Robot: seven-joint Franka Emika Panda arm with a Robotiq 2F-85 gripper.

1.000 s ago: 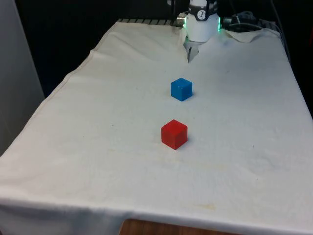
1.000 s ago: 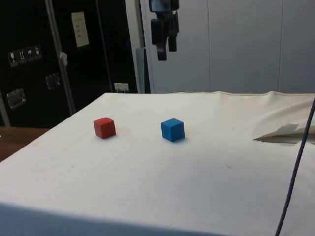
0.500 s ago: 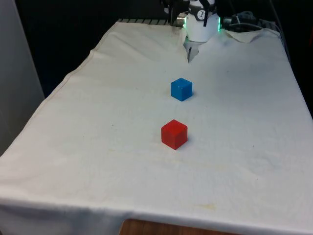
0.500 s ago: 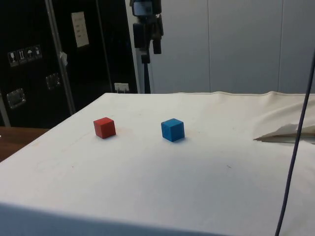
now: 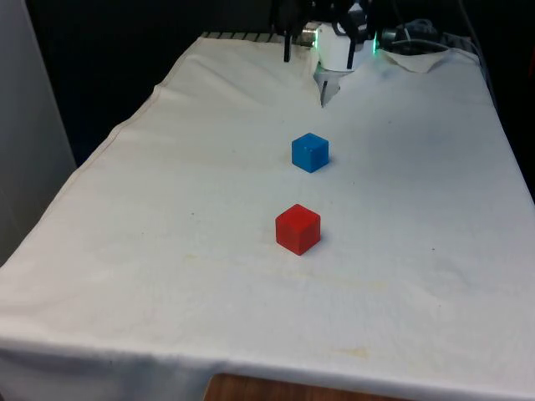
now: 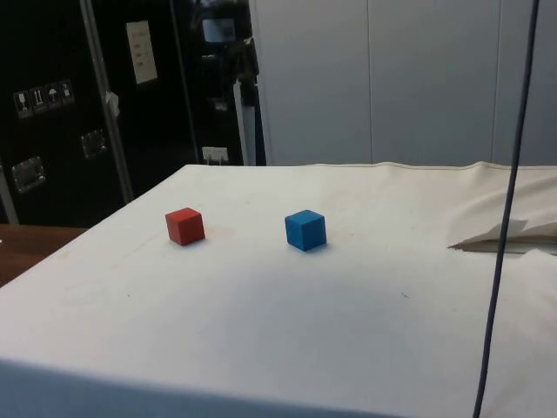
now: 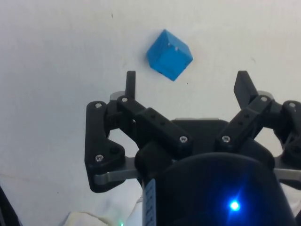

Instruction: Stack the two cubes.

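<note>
A blue cube (image 5: 310, 153) (image 6: 305, 230) sits near the middle of the white cloth. A red cube (image 5: 298, 229) (image 6: 185, 225) rests a short way from it, closer to the front camera, and the two are apart. My gripper (image 5: 318, 58) (image 6: 233, 83) hangs high above the table, roughly over the blue cube, slightly toward the red one. In the wrist view the gripper (image 7: 187, 84) is open, with the fingers (image 7: 130, 84) spread wide and nothing between them. The blue cube (image 7: 169, 55) lies on the cloth far below, just past the fingertips.
The cloth is bunched into a raised fold (image 6: 509, 233) (image 5: 418, 58) at the robot's end. A dark cable (image 6: 500, 218) hangs down in the side view's right. The cloth's edge (image 5: 117, 134) drops off on the front view's left.
The gripper has swung across to the side view's left and come a little lower. Its fingers now show at the top of the front view. Both cubes have stayed put.
</note>
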